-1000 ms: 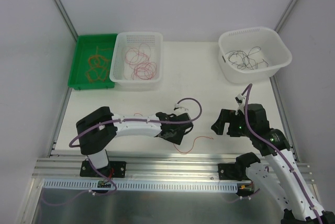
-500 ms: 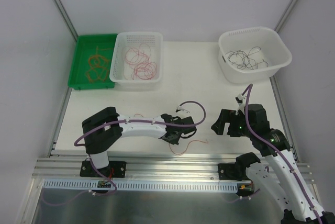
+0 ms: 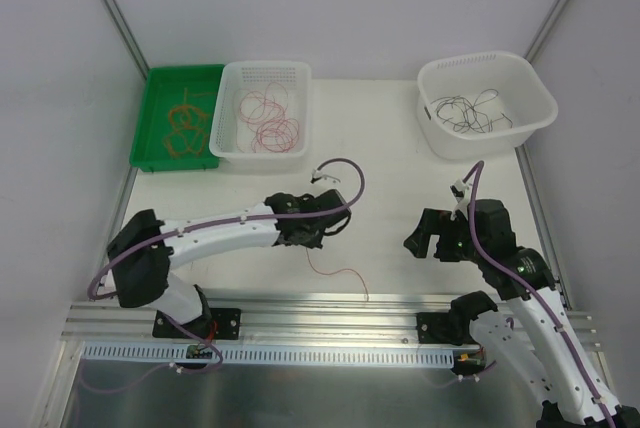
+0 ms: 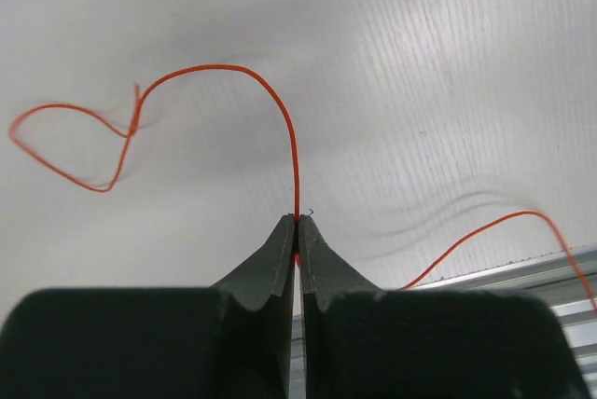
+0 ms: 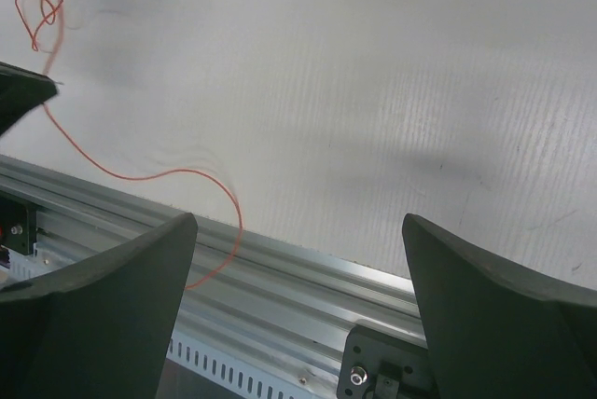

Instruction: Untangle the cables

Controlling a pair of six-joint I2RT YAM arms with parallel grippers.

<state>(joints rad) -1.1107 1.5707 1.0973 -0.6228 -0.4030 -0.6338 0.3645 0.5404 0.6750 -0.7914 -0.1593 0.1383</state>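
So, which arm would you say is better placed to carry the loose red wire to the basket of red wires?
Left, probably: the left gripper is shut on the red wire, nearer that basket; the right gripper is open, empty.

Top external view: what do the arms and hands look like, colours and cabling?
Both the left arm and right arm are white shells with black joints, a purple hose running along each. The left hand and right hand have dark matte tapered fingers. A green light glows at the right wrist.
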